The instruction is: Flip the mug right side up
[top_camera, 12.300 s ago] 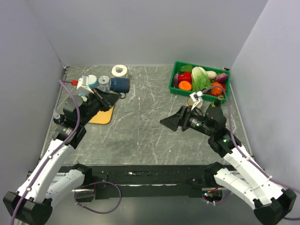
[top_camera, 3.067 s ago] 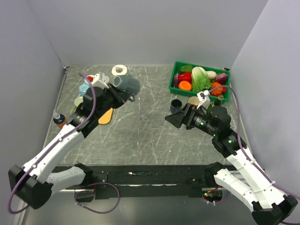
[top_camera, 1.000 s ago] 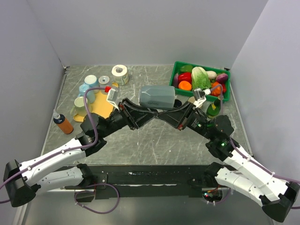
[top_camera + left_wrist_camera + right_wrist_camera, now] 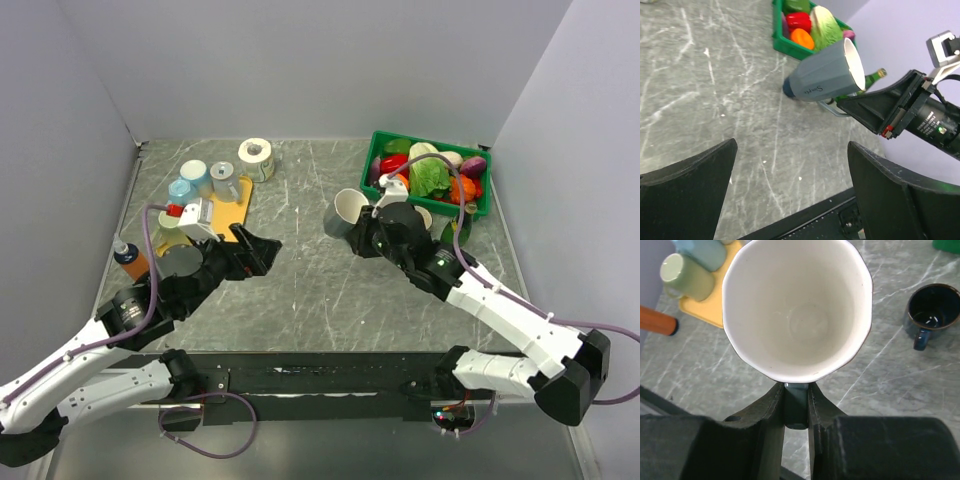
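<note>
The right fingers (image 4: 771,412) pinched only the handle (image 4: 796,407) of the grey mug (image 4: 345,213), which hung tilted above the surface toward its far-right corner. On so thin a hold it could swivel or slip. A dark blue cup (image 4: 930,310) and the green crate (image 4: 368,165) crowded the landing spot, while the left fingers (image 4: 690,175) hung spread, well apart.

Item 1: green crate (image 4: 400,137) at the back right of the grey marbled surface (image 4: 300,270), holding a cabbage (image 4: 432,178), a red pepper (image 4: 391,164), a purple vegetable (image 4: 472,165) and an orange one (image 4: 462,190); a dark glazed mug (image 4: 925,315) stands upright near the crate, and a green bottle (image 4: 872,77) lies close by it. Item 2, well to the crate's left: roll of white tape (image 4: 256,153), yellow tray (image 4: 232,213), two pale blue cups (image 4: 194,173), a pale green cup (image 4: 687,275) standing on end, and an orange bottle (image 4: 128,258) farthest from the crate.
</note>
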